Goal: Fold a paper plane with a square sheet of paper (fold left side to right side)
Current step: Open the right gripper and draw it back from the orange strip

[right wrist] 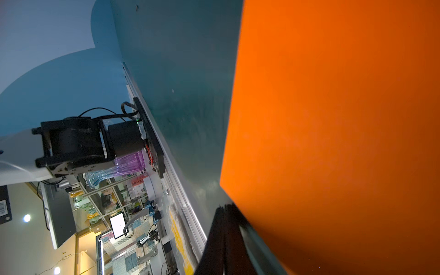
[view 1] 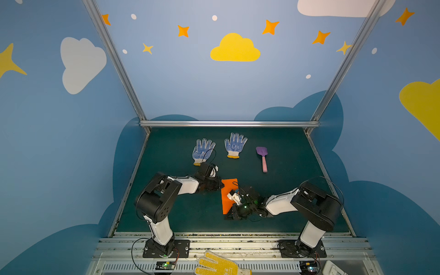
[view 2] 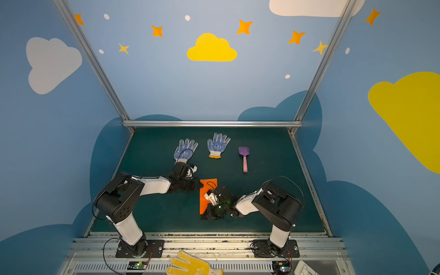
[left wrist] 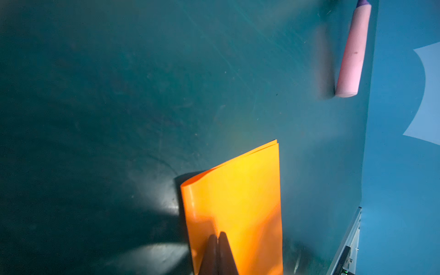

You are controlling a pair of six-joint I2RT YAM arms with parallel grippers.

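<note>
Orange paper [left wrist: 240,200] beneath left claw [left wrist: 217,235]

On the green counter [view 1: 166,154], a blue-dotted glove [view 1: 202,150] lay flat, a second blue-dotted glove [view 1: 235,145] near its three o'clock. Beyond that lay a purple-and-pink toy shovel [view 1: 262,157], blade pointing twelve. A yellow dotted glove [view 1: 219,264] sat off the counter at six o'clock.

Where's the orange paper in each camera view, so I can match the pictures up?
In a top view: orange paper near the middle of the green table.
In a top view: same spot.
Left wrist: folded double, under the left gripper.
Right wrist: the big orange area.
Shared landmark: the green table, in all four; the toy shovel, in all but right wrist.
</note>
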